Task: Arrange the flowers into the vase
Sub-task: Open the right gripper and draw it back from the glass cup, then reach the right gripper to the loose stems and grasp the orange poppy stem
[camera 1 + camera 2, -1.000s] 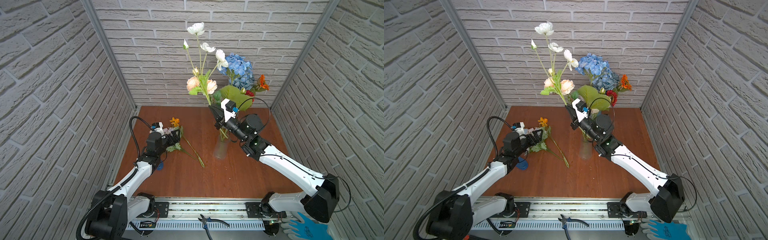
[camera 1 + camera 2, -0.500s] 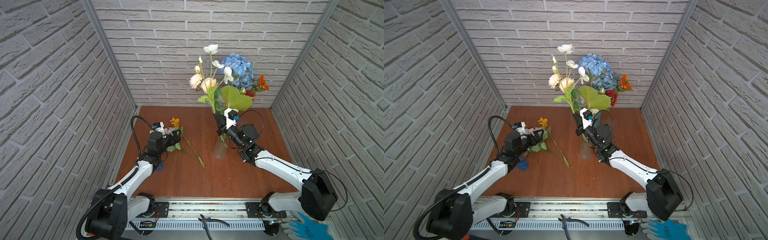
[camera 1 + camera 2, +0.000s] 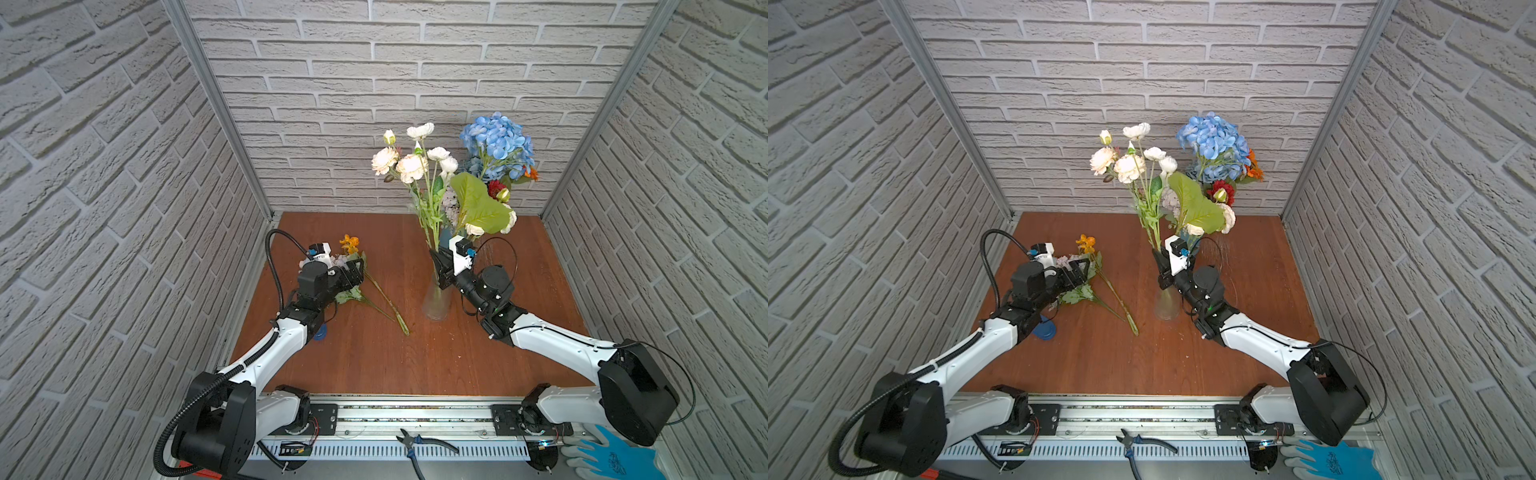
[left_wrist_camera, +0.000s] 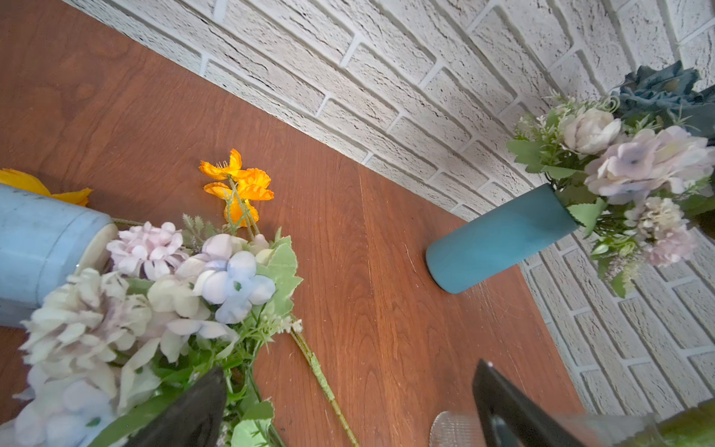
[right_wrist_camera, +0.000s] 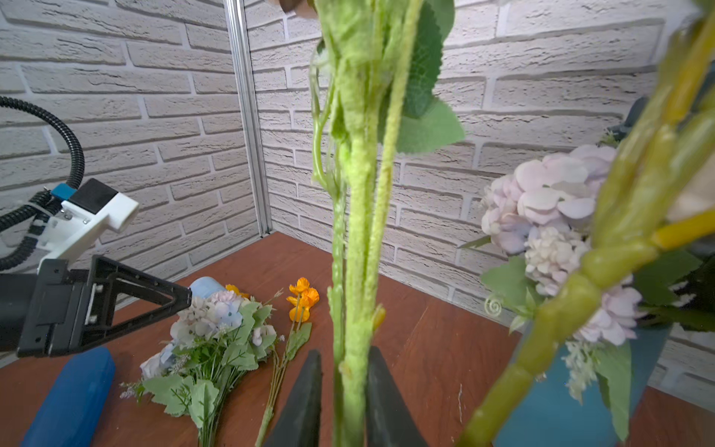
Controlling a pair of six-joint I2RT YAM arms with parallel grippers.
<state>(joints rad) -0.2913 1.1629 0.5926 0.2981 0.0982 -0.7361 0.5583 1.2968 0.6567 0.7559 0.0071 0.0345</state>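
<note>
A clear glass vase (image 3: 436, 299) stands mid-table with blue hydrangea (image 3: 496, 141) and red and orange blooms in it. The cream-white roses (image 3: 409, 166) rise from it too. Their fuzzy green stem (image 5: 356, 271) runs between the fingers of my right gripper (image 5: 344, 354), which is narrowly open just above the vase mouth; one finger stands slightly off the stem. My left gripper (image 4: 348, 371) is wide open and holds nothing, low over a lilac-white bunch (image 4: 154, 290) lying on the table. An orange flower (image 4: 240, 185) lies beside that bunch.
A teal vase (image 4: 499, 240) with lilac flowers stands behind the glass one, near the back wall. A light blue vase (image 4: 38, 247) lies on its side at the left, by a dark blue object (image 5: 69, 398). Pliers (image 3: 424, 442) and a blue glove (image 3: 611, 457) lie at the front rail.
My right arm has come down and lowered the cream-white roses into the glass vase, and its jaws have eased apart. The left arm has not moved.
</note>
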